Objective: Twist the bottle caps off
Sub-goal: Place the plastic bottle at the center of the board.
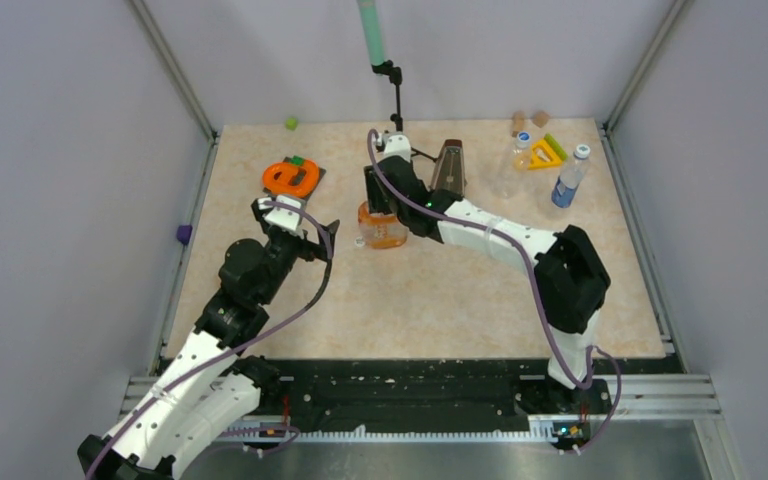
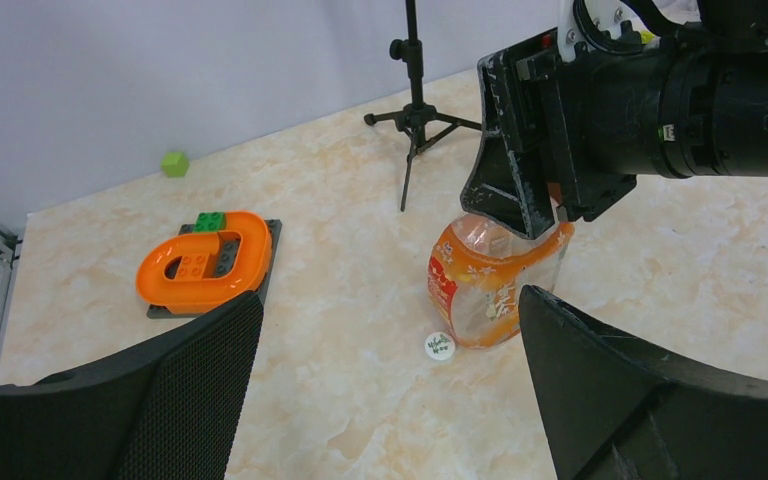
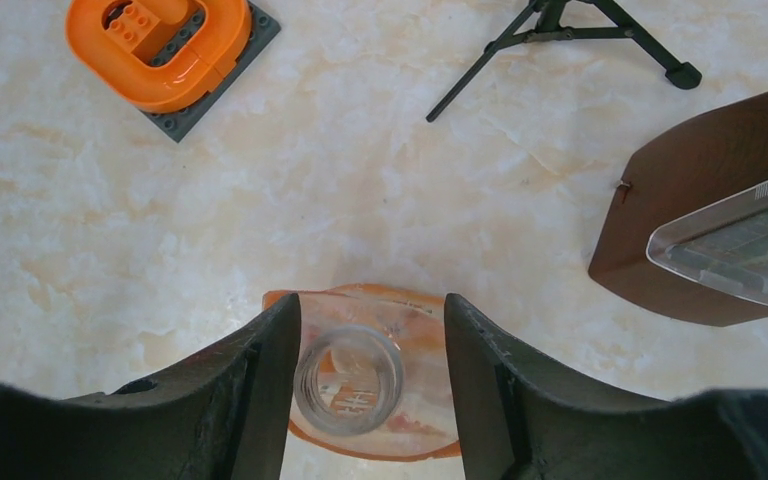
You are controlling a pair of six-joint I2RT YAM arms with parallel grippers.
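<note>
Beige marbled tabletop (image 1: 440,310), uncapped orange bottle (image 1: 385,236), lavender walls (image 1: 60,150), perhaps fabric

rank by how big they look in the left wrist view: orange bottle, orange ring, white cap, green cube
1. orange bottle and orange ring: about alike.
2. white cap and green cube: about alike. The cube is farther off, so unsure.
</note>
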